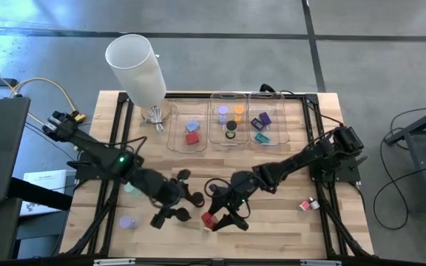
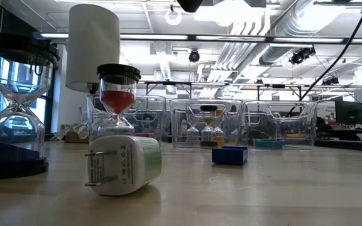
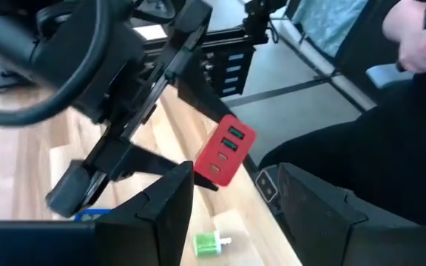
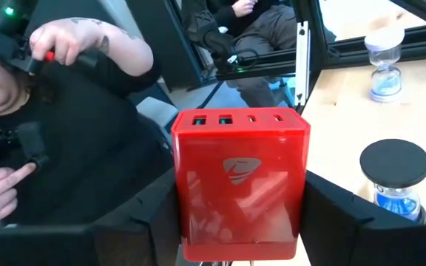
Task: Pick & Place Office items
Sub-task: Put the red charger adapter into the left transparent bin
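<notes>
Right gripper (image 1: 214, 219) clamps a glossy red plastic charger block with ports (image 4: 240, 181) over the wooden table (image 1: 272, 229).
The block is held just right of the left gripper (image 1: 174, 205), whose jaws stand apart around nothing. Three clear plastic trays (image 1: 231, 118) lie well beyond; a small green plug (image 3: 207, 243) rests near the left gripper.

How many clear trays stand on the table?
3, side by side along the far edge of the table: left tray near the white cylinder, middle tray, right tray. None seems hidden.
</notes>
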{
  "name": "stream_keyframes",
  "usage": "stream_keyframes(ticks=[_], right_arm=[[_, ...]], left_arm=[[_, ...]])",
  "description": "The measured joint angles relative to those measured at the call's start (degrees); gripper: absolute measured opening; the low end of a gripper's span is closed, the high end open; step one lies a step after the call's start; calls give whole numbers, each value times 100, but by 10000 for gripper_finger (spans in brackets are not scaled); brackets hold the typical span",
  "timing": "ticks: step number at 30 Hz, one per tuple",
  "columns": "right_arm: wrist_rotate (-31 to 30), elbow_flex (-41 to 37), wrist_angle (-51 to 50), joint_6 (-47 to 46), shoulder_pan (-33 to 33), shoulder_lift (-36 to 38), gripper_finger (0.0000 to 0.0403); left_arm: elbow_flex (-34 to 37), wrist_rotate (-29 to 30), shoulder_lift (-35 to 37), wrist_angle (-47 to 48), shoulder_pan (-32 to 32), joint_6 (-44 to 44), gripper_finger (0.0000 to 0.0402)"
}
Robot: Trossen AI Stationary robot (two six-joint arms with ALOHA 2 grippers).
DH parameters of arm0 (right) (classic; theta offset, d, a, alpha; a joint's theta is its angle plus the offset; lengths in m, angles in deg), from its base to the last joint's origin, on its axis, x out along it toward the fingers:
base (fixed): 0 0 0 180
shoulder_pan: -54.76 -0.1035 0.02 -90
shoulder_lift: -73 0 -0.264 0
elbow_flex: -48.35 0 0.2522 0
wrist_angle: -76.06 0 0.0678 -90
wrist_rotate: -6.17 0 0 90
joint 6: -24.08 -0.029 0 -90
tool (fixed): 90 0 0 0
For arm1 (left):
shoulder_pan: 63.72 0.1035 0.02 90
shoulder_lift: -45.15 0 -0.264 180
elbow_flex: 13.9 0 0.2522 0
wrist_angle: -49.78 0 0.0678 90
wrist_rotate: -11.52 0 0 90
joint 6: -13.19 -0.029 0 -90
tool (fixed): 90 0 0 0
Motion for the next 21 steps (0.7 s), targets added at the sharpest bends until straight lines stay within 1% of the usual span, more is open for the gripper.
stream_keyframes(ticks=[4,10,21], right_arm=[[66,0,-16,95,54,1,205],[172,4,-13,151,123,9,201],[251,3,-102,183,197,9,202]], left_arm=[[-7,-223,-124,-91,178,-71,191],[-152,-309,-443,-110,214,-25,191],[-1037,-270,-1206,636,119,21,191]])
